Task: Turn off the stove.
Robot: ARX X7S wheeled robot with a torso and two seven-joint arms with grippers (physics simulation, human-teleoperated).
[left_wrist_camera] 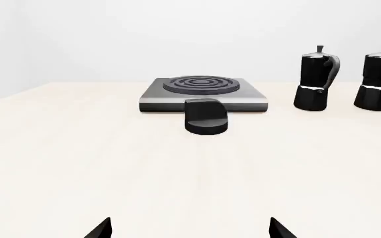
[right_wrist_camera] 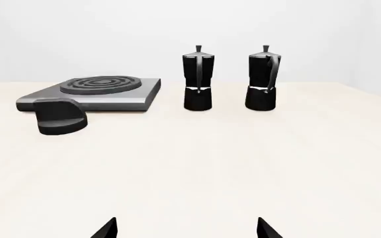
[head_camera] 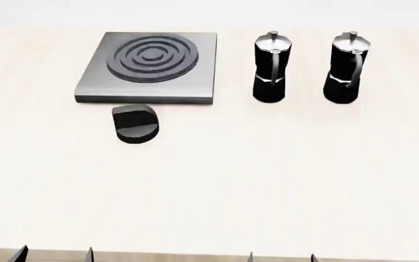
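**Approach not yet begun: both arms at the near edge, knob untouched**

I read this as the opening step. The table [head_camera: 268, 185] carries the stove [head_camera: 195, 82] at far left, its burner [head_camera: 152, 56] showing no glow that I can make out. Two moka pots [head_camera: 270, 68] [head_camera: 346, 68] stand apart to its right. The knob [head_camera: 136, 124] sits just in front of the stove's near edge, nearer my left arm. My next move calls for reaching forward, closing on the knob's ridge and twisting. The left gripper [left_wrist_camera: 189, 229] and right gripper [right_wrist_camera: 186, 229] each show fingertips spread wide, holding and touching nothing.
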